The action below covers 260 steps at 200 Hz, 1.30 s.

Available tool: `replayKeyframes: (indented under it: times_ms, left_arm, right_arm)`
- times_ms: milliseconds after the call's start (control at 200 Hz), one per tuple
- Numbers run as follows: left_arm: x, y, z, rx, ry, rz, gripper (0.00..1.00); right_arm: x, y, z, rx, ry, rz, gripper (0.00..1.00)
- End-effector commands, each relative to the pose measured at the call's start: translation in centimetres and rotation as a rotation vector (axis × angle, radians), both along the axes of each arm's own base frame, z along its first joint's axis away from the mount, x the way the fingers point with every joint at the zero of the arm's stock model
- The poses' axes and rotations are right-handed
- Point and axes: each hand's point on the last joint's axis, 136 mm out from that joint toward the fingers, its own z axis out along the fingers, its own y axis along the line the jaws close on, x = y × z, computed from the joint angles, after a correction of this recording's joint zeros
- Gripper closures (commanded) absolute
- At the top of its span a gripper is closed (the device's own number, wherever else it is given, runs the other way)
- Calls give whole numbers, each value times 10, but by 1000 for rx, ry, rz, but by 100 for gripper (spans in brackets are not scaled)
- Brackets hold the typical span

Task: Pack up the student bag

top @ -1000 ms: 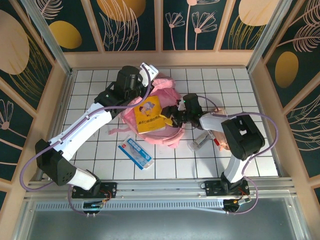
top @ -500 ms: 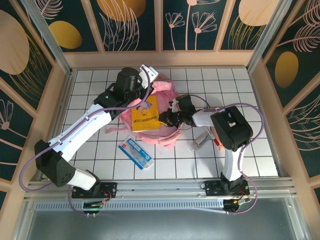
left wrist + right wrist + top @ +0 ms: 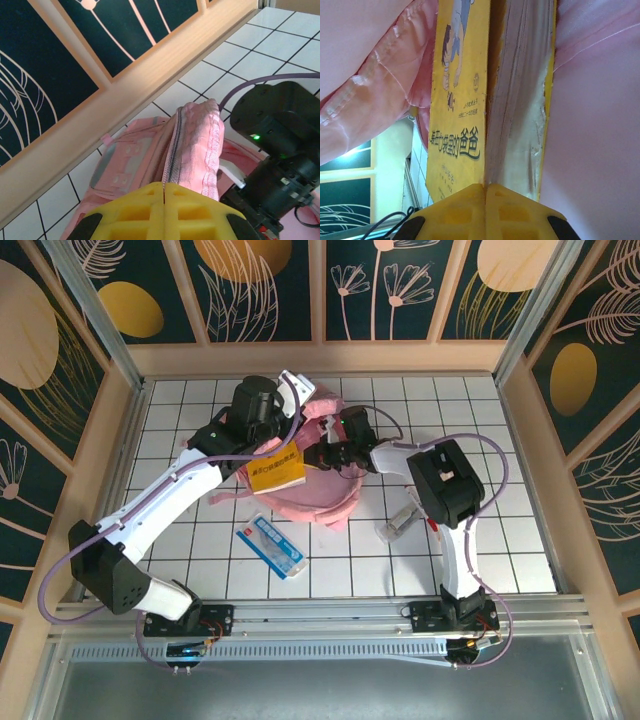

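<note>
The student bag, a soft pink backpack, lies mid-table with its opening lifted. My left gripper is above its far edge, shut on the zipper rim of the bag. A yellow book with black characters on its cover sits partly inside the opening. My right gripper reaches in from the right. Its yellow tips meet on the cover edge of the book, and pink fabric surrounds it on both sides.
A blue and white packet lies on the tiles in front of the bag. A small grey-white item and something red lie to the right, under the right arm. Wooden walls ring the tiled table.
My right gripper went from half open to shut and travelled left, and the yellow book slid left with it, deeper into the bag. The left gripper kept its hold on the rim.
</note>
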Motion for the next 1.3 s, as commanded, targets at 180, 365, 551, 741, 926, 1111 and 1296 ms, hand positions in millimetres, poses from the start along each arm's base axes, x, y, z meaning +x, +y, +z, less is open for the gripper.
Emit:
replayKeyframes:
  times_ms: [180,365,551,741,926,1111,1296]
  left_arm:
    - [-1,2,43,-109,-108,16,100]
    - [0,4,43,-103,-118,24,100]
    - [1,5,43,-101,-120,30,100]
    - [1,7,42,-94,-119,31,100]
    - [0,7,41,-93,-115,30,100]
    - [-1,6,41,-87,-107,21,100]
    - [-4,6,39,-91,-102,12,100]
  right_arm:
    - [14,18,26,85,-75,-31,82]
    - [-1,-9,35,50,-101,-113,71]
    - [-29,-26,28,-53,-120,-173,65]
    - [-65,-23,8,-153,169,-393,53]
    - [-72,4,-6,-171,222,-475,47]
    - [-54,19,-15,-134,164,-475,56]
    - [-31,14,-9,-129,65,-489,67]
